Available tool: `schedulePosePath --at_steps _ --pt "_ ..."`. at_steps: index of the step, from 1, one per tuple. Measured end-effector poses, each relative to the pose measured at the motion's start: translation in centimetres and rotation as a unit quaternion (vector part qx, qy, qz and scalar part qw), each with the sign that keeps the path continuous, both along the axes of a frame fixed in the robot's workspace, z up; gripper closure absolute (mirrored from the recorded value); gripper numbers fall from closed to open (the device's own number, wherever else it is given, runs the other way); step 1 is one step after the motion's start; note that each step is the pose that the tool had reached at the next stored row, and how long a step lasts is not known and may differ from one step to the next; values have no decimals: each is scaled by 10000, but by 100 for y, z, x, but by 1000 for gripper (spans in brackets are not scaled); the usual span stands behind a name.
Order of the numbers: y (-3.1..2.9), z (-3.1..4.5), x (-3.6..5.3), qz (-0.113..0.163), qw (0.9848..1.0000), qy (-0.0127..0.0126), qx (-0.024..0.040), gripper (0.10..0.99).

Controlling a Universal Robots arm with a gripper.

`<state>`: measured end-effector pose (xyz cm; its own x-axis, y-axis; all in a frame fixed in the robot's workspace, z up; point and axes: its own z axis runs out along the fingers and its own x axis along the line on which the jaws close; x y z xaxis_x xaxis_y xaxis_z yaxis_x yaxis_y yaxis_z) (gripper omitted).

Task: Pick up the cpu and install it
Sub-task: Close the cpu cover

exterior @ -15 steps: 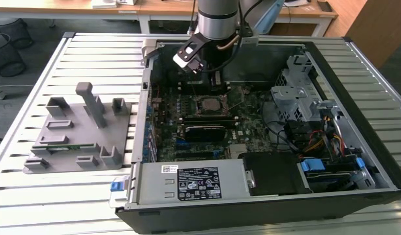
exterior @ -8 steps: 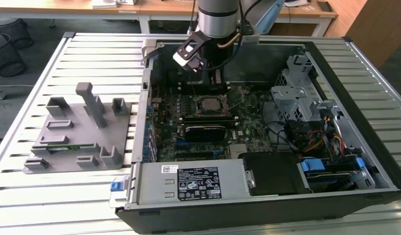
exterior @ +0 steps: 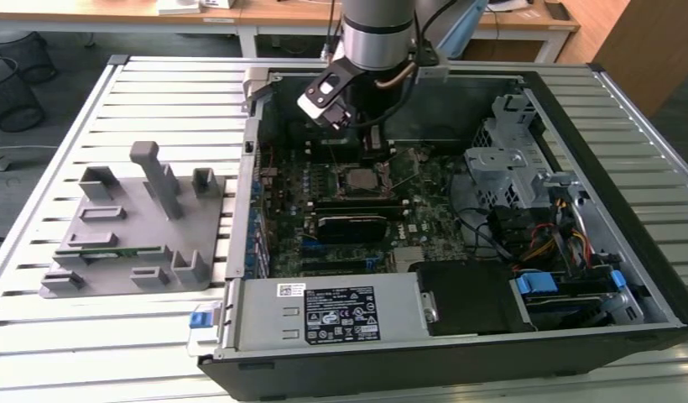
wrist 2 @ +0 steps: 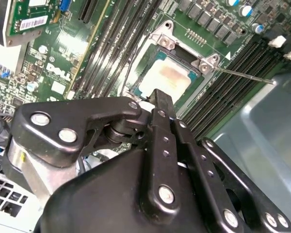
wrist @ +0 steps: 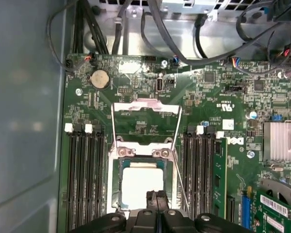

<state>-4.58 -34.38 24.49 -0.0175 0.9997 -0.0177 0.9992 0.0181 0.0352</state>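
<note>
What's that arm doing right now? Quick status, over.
Arm's end effector shut, poised over the cpu. Cpu lying flat in its socket, metal top up. Retaining frame open, lever unlatched.

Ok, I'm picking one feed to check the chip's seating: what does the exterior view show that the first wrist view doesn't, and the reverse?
Exterior view adds: the grey parts fixture on the slatted table, the whole open case and its power supply. First wrist view adds: the coin cell, the opened socket frame, and the cpu lying flat with the shut gripper over its edge. Shared: the motherboard, the cpu socket and the memory slots flanking it.
</note>
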Motion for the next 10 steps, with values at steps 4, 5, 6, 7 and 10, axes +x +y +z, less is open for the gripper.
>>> schedulePosePath --at_steps 4,5,6,7,10 --pt "-1 31 14 1 10000 85 17 980" --pt "0 55 13 0 10000 91 19 980" --pt "0 87 13 0 10000 95 20 980" --pt "-1 117 13 0 9999 98 22 980" --pt "-4 187 14 1 9999 102 25 980"
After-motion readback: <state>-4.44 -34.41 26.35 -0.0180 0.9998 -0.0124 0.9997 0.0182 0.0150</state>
